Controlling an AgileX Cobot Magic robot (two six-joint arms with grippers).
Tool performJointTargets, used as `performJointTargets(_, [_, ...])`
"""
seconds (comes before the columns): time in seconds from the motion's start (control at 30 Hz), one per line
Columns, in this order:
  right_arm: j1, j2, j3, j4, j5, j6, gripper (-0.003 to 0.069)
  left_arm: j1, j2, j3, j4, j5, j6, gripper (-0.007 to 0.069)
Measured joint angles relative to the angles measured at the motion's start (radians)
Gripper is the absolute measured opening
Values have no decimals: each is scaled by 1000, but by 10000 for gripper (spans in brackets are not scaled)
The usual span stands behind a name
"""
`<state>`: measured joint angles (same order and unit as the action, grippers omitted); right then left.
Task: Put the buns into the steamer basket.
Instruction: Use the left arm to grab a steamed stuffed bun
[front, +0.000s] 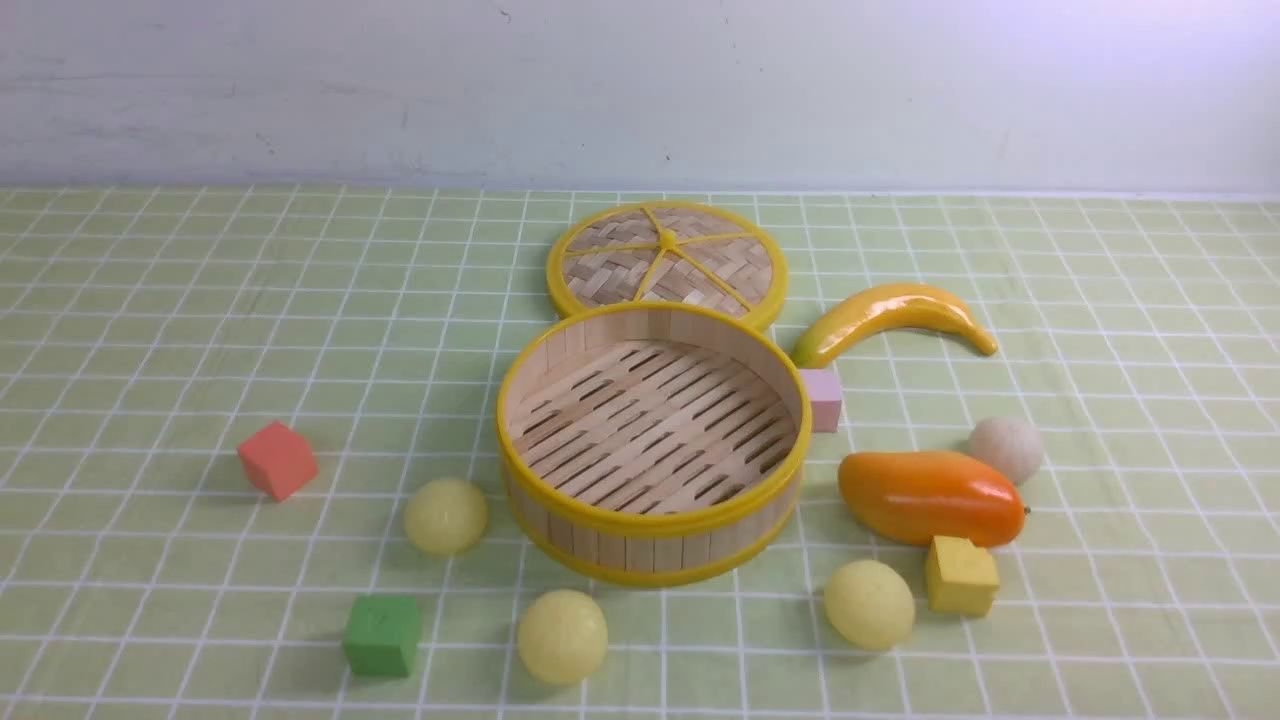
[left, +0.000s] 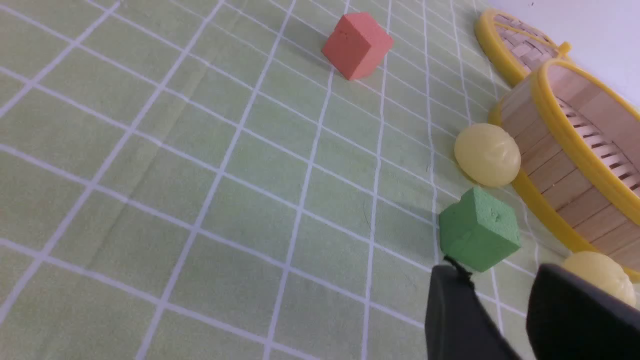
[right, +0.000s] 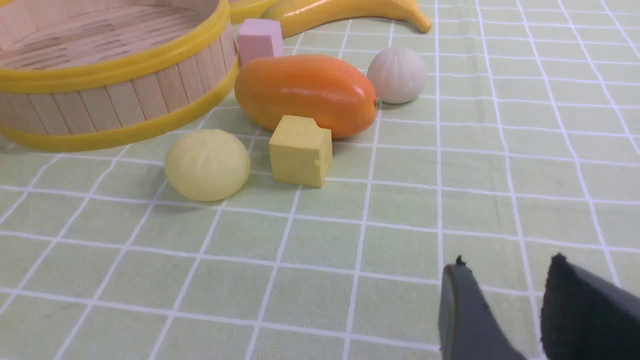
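The round bamboo steamer basket (front: 655, 525) stands mid-table, nothing inside it. Three pale yellow buns lie around its near side: one at its left (front: 445, 515), one in front (front: 561, 636), one at front right (front: 868, 603). An off-white bun (front: 1006, 448) sits behind the mango. Neither gripper shows in the front view. My left gripper (left: 495, 272) is open over bare cloth just short of the green cube (left: 479, 229), and one finger partly hides a bun (left: 602, 277). My right gripper (right: 505, 265) is open and empty, well short of a yellow bun (right: 207, 164).
The woven lid (front: 667, 262) lies behind the basket. A banana (front: 890, 315), pink cube (front: 822, 399), orange mango (front: 930, 497) and yellow cube (front: 960, 575) crowd the right side. A red cube (front: 277, 459) and a green cube (front: 382, 634) sit on the left.
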<state>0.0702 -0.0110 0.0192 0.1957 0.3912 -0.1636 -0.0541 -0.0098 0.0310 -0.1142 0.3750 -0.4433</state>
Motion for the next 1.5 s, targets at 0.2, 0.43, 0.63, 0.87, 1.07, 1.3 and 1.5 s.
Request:
performJointTargets(0.2, [0,0,0,0,0,0,239,0,0,0,0,0,0,217])
performJointTargets(0.43, [0,0,0,0,0,0,239,0,0,0,0,-1,0,226])
performJointTargets(0.63, [0,0,0,0,0,0,239,0,0,0,0,-3,0,231])
performJointTargets(0.87, [0,0,0,0,0,0,239,0,0,0,-268,-182,-146,236])
performJointTargets(1.07, [0,0,0,0,0,0,239,0,0,-20,-370,-284,-160,206])
performJointTargets(1.3, [0,0,0,0,0,0,239,0,89,-347,-322,82,29,-6])
performJointTargets(1.5, [0,0,0,0,0,0,239,0,509,-674,-214,578,220,-13])
